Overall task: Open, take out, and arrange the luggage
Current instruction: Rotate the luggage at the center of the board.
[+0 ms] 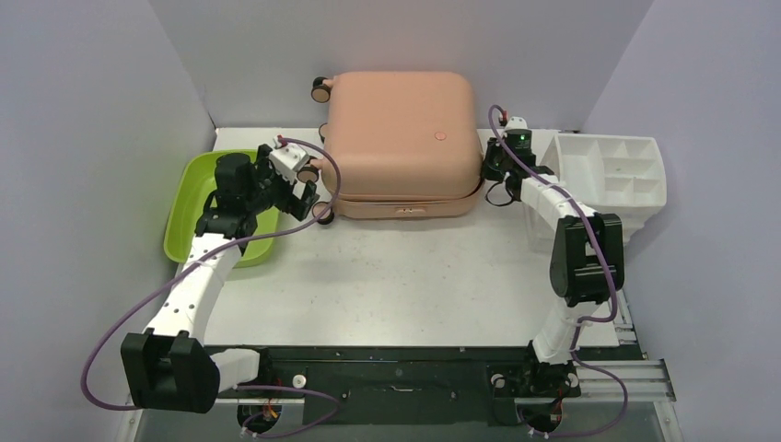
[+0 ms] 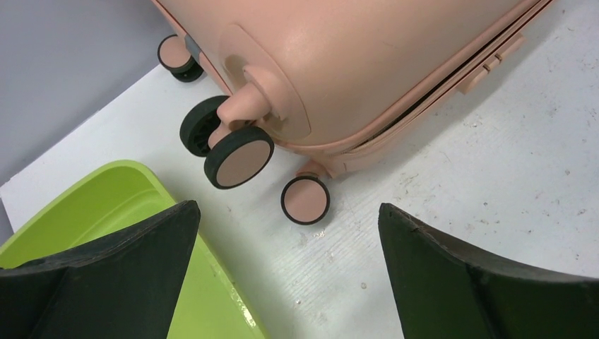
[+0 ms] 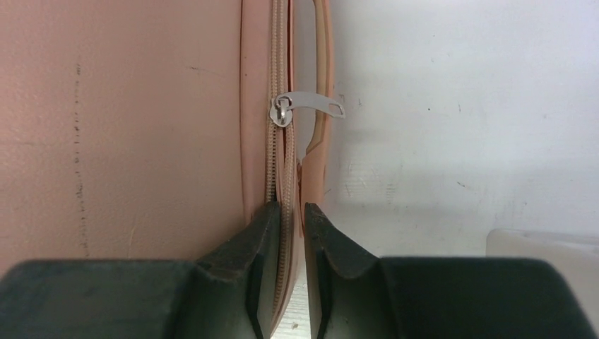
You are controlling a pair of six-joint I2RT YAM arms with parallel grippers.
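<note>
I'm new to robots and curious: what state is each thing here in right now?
luggage: lying flat, lid down.
left tool: wide open, holding nothing.
right tool: nearly shut around the luggage's zipper seam.
green tub: upright.
white organizer: upright.

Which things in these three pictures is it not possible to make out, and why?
- Inside of the luggage: every view, the shell covers it.
- Whether the right gripper pinches the zipper strip: right wrist view, its own fingers cover the contact.
- Design of the logo: top view, too small.
</note>
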